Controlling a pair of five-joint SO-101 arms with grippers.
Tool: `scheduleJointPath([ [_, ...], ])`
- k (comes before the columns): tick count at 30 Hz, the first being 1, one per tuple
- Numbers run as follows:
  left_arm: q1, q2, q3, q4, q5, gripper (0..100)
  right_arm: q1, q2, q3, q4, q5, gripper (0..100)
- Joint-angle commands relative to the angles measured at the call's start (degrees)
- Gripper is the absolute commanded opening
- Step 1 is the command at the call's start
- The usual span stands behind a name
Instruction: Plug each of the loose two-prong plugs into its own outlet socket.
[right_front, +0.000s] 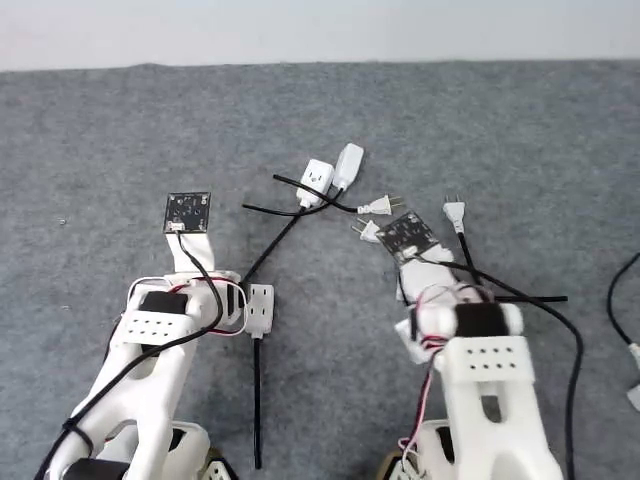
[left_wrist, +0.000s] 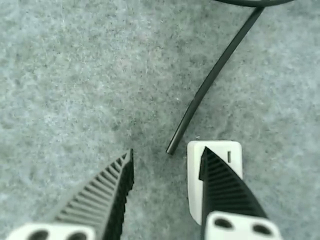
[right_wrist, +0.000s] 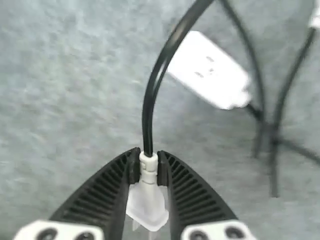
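Note:
My right gripper (right_wrist: 148, 152) is shut on a white two-prong plug (right_wrist: 147, 200), whose black cable arcs away from it. A white outlet socket (right_wrist: 210, 70) lies on the carpet beyond it. From above, the held plug (right_front: 367, 231) pokes out beside the right arm, near two white sockets (right_front: 318, 183) (right_front: 348, 165). Two loose plugs (right_front: 377, 206) (right_front: 455, 212) lie close by. My left gripper (left_wrist: 166, 151) is open just over the carpet. A third white socket (left_wrist: 220, 152) lies partly behind one finger (left_wrist: 225, 190), with a black cable end (left_wrist: 171, 148) between the tips.
Grey carpet (right_front: 120, 130) covers the table. Black cables (right_front: 275, 240) cross the middle and loop past the right arm (right_front: 570, 340). Another cable with a white piece (right_front: 634, 392) sits at the right edge. The third socket (right_front: 259, 308) lies beside the left arm.

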Motion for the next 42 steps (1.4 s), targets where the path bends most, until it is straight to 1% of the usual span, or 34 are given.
scheduleJointPath([
  [1,-0.4,0.1,-2.6,-1.2,-0.4,20,-5.3,5.1,-3.4,-1.8,-8.6,0.9],
  [5,-0.4,0.1,-2.6,-1.1,-0.4,20,-7.9,18.2,-3.9,-10.3,-9.2,1.3],
  [8,-0.4,0.1,-2.5,-1.1,-0.4,20,-7.9,27.6,-5.6,-16.7,-9.3,6.5],
  [12,-0.4,0.1,-2.5,-1.1,-0.4,20,-7.9,33.5,-12.7,-12.2,-9.1,19.1],
  [14,-0.4,0.1,-2.5,-1.1,-0.6,20,-7.9,33.9,-14.0,-12.1,-8.9,21.5],
  [20,-0.4,0.1,-2.4,-1.1,-0.7,20,-8.0,29.9,-15.0,-9.6,-8.9,20.4],
  [23,-0.4,0.1,-2.4,-1.1,-0.7,20,-8.1,25.8,-14.7,-6.7,-8.8,12.5],
  [26,-0.4,0.1,-2.4,-1.1,-0.7,20,-7.9,22.6,-14.7,-1.9,-8.8,0.2],
  [29,-0.5,0.1,-2.4,-1.1,-0.7,20,-7.8,20.4,-12.7,0.4,-7.3,2.0],
  [31,-0.5,0.1,-2.4,-1.1,-0.7,20,-7.9,20.1,-10.5,-1.4,-5.3,0.7],
  [36,-0.5,0.1,-2.4,-1.1,-0.7,20,-6.2,20.1,-5.9,-7.8,-3.8,0.9],
  [39,-0.5,0.1,-2.4,-1.1,-0.7,20,-5.5,18.9,-5.7,-7.5,-3.7,0.9],
  [42,-0.5,0.1,-2.4,-1.1,-0.7,20,-8.4,15.8,-5.6,-6.2,-4.0,0.9],
])
